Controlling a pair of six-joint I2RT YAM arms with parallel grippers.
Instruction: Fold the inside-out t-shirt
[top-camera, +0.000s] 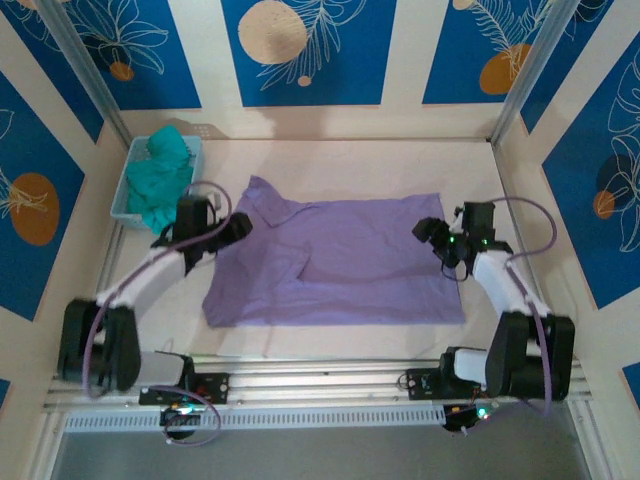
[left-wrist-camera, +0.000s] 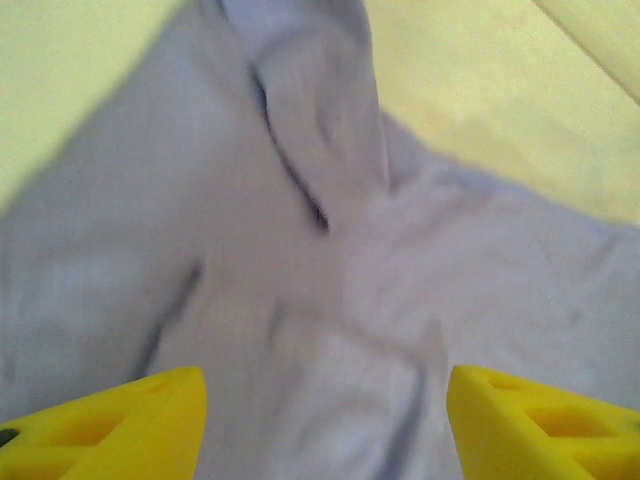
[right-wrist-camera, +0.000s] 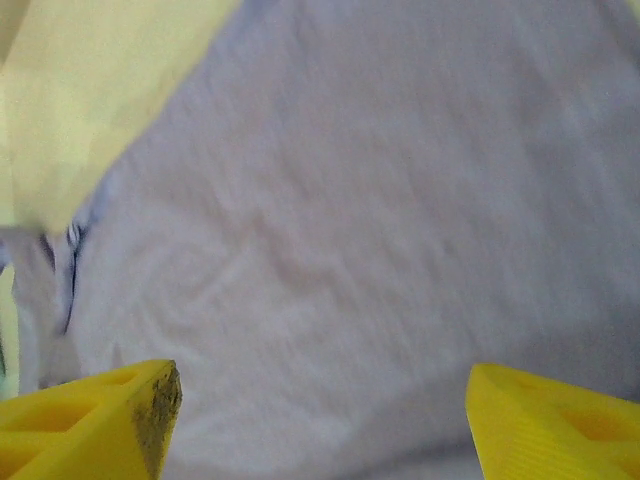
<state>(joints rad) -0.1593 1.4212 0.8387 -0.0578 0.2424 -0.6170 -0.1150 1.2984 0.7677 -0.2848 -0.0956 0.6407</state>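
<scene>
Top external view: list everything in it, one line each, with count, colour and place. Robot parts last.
t-shirt: one, light purple, spread out mid-table between the two grippers.
garment: one, teal-green, heaped in the basket.
basket: one, light blue, far-left corner of the table.
table: one, cream, under everything.
wall panels: several, blue with pale leaf and orange disc prints, around the table.
left gripper: one, black, open, over the shirt's left edge.
right gripper: one, black, open, over the shirt's right edge.

- The lavender t-shirt (top-camera: 340, 262) lies spread mid-table.
- The left gripper (top-camera: 238, 228) is at its 9 o'clock.
- The right gripper (top-camera: 428, 232) is at its 3 o'clock.
- A basket (top-camera: 122, 195) holds a teal garment (top-camera: 165, 175) at its 10 o'clock.
</scene>
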